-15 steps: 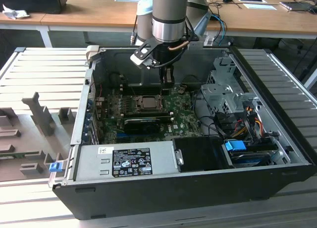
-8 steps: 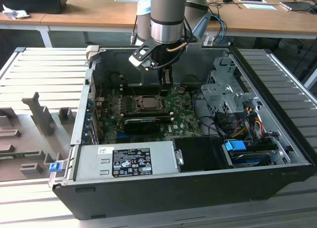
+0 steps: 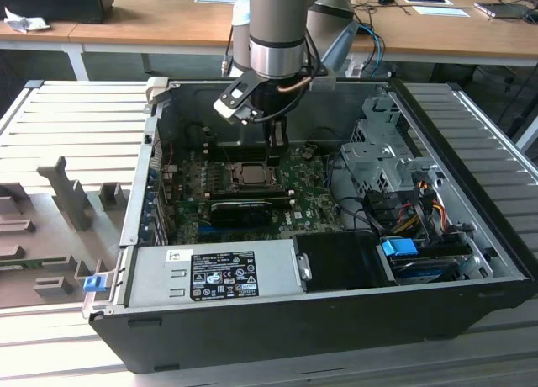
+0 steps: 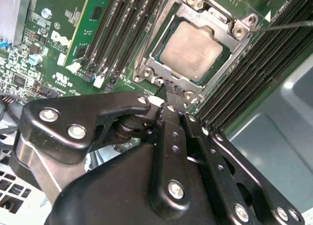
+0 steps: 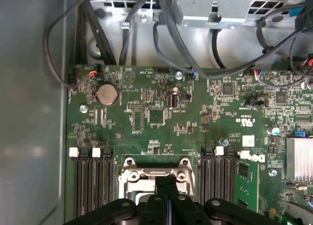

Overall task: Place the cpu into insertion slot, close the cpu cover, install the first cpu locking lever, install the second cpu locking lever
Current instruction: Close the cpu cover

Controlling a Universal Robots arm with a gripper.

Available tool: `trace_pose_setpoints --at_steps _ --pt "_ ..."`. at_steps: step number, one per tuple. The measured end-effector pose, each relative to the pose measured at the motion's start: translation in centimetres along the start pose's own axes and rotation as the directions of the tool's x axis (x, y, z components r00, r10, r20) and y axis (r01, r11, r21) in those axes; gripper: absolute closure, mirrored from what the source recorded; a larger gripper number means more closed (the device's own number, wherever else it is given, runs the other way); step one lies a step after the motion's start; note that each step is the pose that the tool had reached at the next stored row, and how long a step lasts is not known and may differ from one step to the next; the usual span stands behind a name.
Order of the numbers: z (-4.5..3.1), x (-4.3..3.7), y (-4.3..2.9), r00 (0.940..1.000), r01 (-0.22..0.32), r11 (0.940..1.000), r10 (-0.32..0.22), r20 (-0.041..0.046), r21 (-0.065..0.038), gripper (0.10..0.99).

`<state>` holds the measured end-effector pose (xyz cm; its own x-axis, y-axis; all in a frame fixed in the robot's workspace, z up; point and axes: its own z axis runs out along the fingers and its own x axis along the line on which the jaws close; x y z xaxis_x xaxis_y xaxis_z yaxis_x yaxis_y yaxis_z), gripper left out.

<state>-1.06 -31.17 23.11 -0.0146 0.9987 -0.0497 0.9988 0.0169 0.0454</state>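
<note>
Claw (image 4: 175,92): black, fingers drawn together with no gap showing between them, tips down at one edge of the insertion slot (image 5: 133,175), just beside a corner screw. Cpu (image 4: 191,51): seated flat in the slot, metal top showing through the window of the cpu cover (image 4: 161,68), which lies down over its edges. Green motherboard (image 5: 161,112), black memory slots (image 4: 117,34) flanking the slot, inside an open computer case (image 3: 336,320) on a grey slatted surface (image 3: 76,109).
</note>
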Motion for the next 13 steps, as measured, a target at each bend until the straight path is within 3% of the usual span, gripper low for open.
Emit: trace_pose_setpoints --at_steps 5,6,7,10,13 --pt "0.78 0.04 -0.77 0.9993 0.037 0.9993 -0.037 -0.0024 -0.002 0.98" --pt "0.78 0.04 -0.86 0.9992 0.039 0.9992 -0.039 -0.0061 -0.002 0.98" --pt "0.79 0.05 -0.99 0.999 0.039 0.9992 -0.039 -0.0226 -0.003 0.98" --pt "0.8 0.04 -1.18 0.9984 0.039 0.9992 -0.039 -0.0415 -0.004 0.98" --pt "0.9 -0.05 -1.55 0.9983 0.04 0.9992 -0.04 -0.0419 -0.004 0.98"
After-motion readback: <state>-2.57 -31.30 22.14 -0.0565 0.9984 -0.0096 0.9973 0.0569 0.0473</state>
